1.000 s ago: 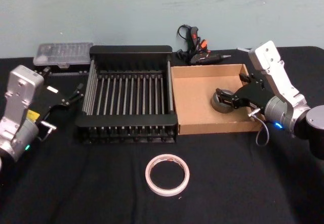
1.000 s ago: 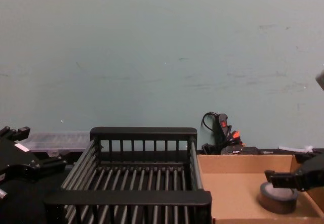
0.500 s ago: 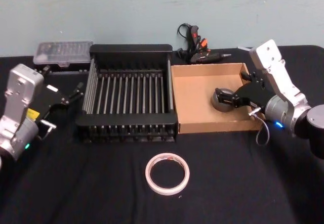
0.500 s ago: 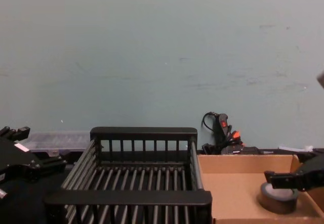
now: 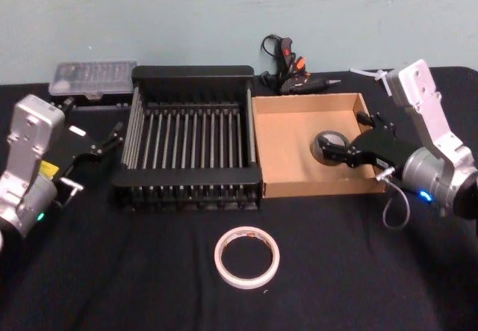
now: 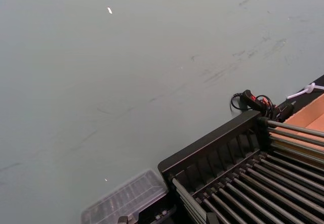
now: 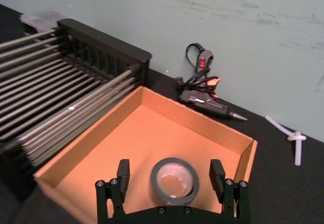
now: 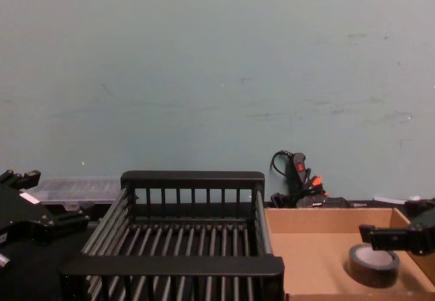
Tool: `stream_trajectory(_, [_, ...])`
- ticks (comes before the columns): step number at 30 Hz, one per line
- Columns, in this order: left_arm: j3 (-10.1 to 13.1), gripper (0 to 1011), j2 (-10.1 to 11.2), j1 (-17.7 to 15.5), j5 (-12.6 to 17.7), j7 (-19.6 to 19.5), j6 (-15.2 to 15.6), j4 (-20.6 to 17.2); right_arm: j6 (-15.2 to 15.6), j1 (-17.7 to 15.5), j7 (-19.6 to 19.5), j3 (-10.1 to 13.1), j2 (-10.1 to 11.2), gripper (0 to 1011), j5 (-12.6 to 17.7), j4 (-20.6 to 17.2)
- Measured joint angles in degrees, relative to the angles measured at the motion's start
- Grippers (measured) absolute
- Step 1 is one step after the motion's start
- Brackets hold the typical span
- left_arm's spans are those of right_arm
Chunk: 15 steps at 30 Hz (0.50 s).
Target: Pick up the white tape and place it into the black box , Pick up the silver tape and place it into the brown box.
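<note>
The silver tape (image 5: 327, 145) lies flat on the floor of the brown box (image 5: 287, 148), near its right wall. My right gripper (image 5: 349, 152) is open just to the right of the roll. In the right wrist view its fingers (image 7: 123, 175) straddle the silver tape (image 7: 173, 181) without touching it. The white tape (image 5: 246, 258) rests on the black cloth in front of the black box (image 5: 190, 174), which holds nothing. My left gripper (image 5: 113, 135) is parked open to the left of the black box. From the chest, the silver tape (image 8: 373, 263) sits low in the brown box (image 8: 312, 221).
A glue gun with a coiled cable (image 5: 290, 73) lies behind the brown box. A clear plastic case (image 5: 93, 78) sits behind the black box's left corner. A white zip tie (image 7: 295, 138) lies at the back right. Bare cloth surrounds the white tape.
My right gripper has drawn back to the right, off the silver tape, which stays flat in the brown box. The left arm has not moved.
</note>
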Motion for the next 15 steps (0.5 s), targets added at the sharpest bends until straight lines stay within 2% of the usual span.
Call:
stream_trajectory(7, [0.0,1001,0.0,0.0,0.0,0.0,0.0,0.0,4.0,-4.9,2.0,0.4,2.7,1002,3.2,-7.9])
stream_trajectory(15, [0.0,1001,0.0,0.0,0.0,0.0,0.0,0.0,6.2,-8.6,4.7,-0.7,6.2,1002,5.4,-13.4])
